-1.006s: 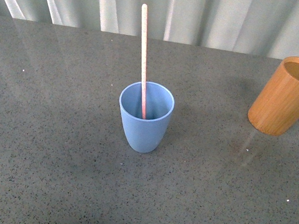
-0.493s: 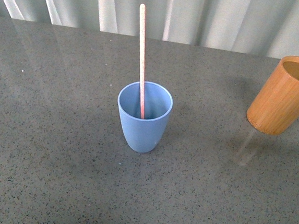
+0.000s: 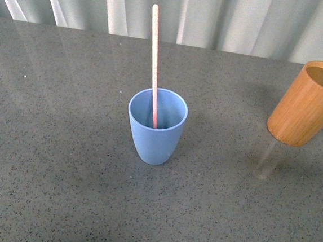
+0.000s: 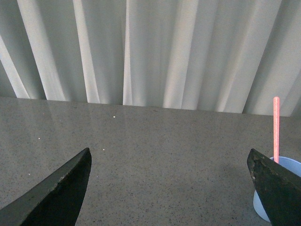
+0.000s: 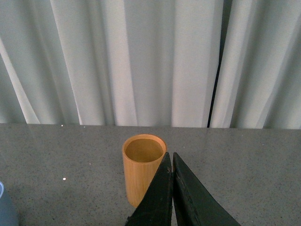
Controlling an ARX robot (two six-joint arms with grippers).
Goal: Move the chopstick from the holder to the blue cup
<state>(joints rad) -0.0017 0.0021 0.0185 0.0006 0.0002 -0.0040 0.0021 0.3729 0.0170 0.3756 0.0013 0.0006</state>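
The light-blue cup [image 3: 156,126] stands upright mid-table with one pale pink chopstick [image 3: 154,58] in it, leaning slightly left and rising well above the rim. The orange-brown holder [image 3: 305,103] stands at the right edge of the front view and looks empty inside. Neither gripper shows in the front view. In the left wrist view my left gripper [image 4: 169,162] is open and empty, the blue cup [image 4: 264,197] and chopstick [image 4: 276,129] beyond one finger. In the right wrist view my right gripper [image 5: 171,156] is shut and empty, just in front of the holder [image 5: 141,173].
The grey speckled tabletop [image 3: 61,163] runs back to a pale pleated curtain [image 3: 216,18]. A sliver of the blue cup [image 5: 5,207] shows at the right wrist view's edge.
Almost nothing: the front view shifts by a few pixels sideways and back. The cup, the chopstick and the holder stay where they are.
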